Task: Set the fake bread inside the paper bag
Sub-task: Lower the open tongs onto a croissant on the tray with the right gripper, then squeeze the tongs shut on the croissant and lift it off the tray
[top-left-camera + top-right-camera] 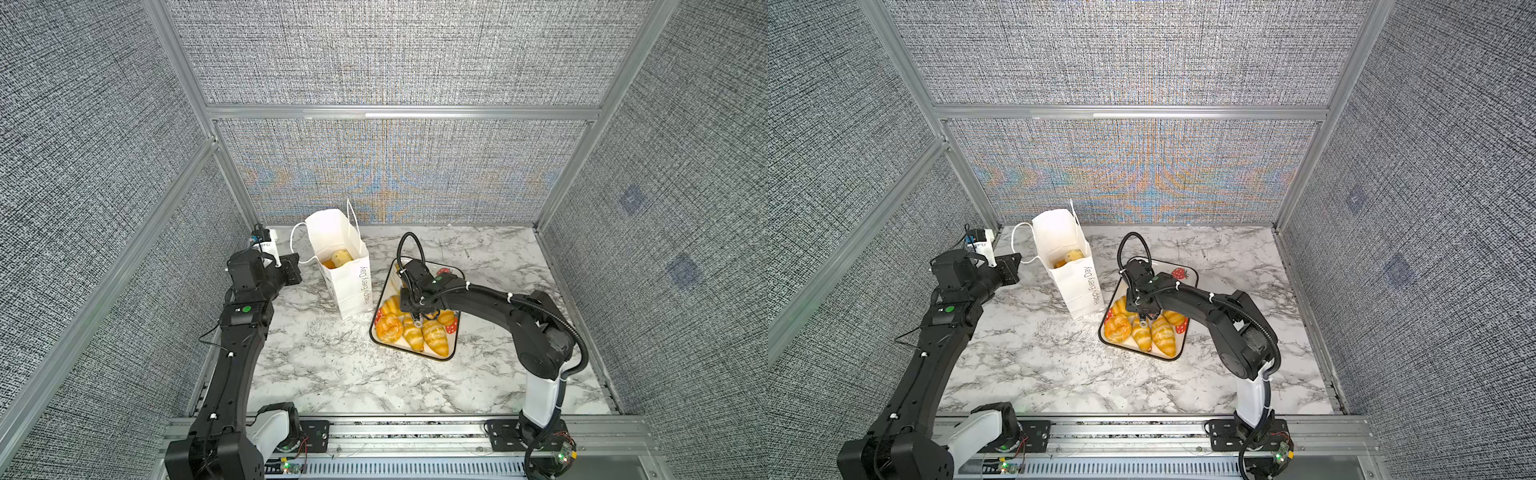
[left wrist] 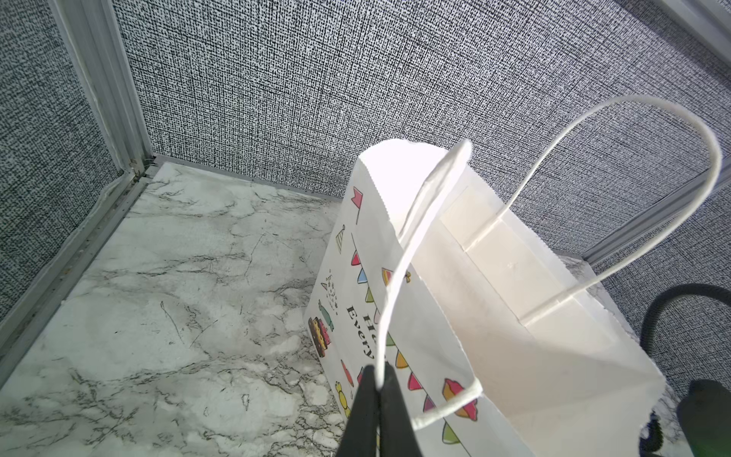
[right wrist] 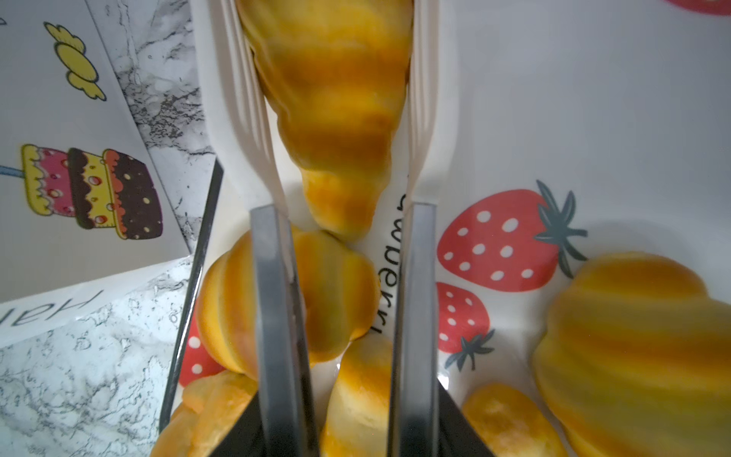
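The paper bag [image 1: 349, 286] [image 1: 1077, 286] stands upright and open at the back left, with pieces of fake bread [image 1: 338, 257] [image 1: 1070, 257] inside. In the left wrist view my left gripper [image 2: 377, 380] is shut on the bag's near cord handle [image 2: 395, 277]. Several more pastries lie on the strawberry tray [image 1: 392, 282], among them a round swirl [image 1: 389, 327] [image 1: 1118, 327] and a croissant [image 1: 435, 336] [image 1: 1163, 336]. My right gripper [image 1: 417, 321] [image 1: 1144, 323] [image 3: 332, 47] reaches down into the tray. Its white-tipped tongs [image 3: 245, 99] press both sides of a striped croissant [image 3: 336, 130].
The marble table [image 1: 332, 374] is boxed in by grey fabric walls on three sides. An aluminium rail [image 1: 415, 432] with both arm bases runs along the front. A black cable loop [image 1: 409, 245] arches above the right wrist. The bag is close to the left arm's wrist [image 1: 257, 274].
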